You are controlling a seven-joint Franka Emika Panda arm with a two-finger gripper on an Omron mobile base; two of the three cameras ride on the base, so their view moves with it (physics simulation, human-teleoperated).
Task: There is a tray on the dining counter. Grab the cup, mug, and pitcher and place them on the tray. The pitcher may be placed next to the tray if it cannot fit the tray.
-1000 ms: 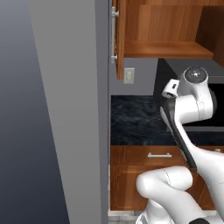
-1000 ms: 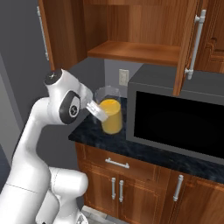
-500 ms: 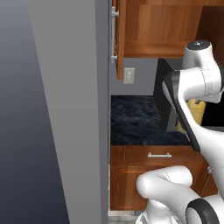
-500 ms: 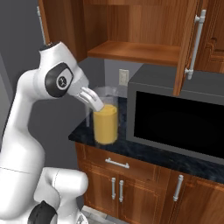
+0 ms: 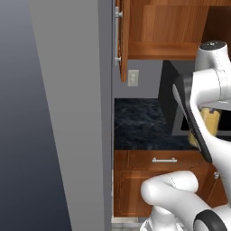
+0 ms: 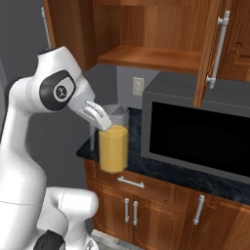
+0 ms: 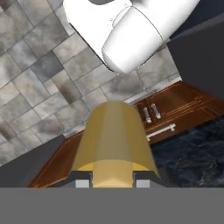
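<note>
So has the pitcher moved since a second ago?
Yes. In the right base view the pitcher, held by the gripper, has come up off the black counter and out toward the camera, away from the microwave.

Pitcher [image 6: 114,146] — clear glass, orange liquid.

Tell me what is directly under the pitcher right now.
In the hand view, the pitcher hangs in the gripper over grey floor tiles and the wooden cabinet front. Whatever lies straight below its base is covered by the pitcher itself.
</note>
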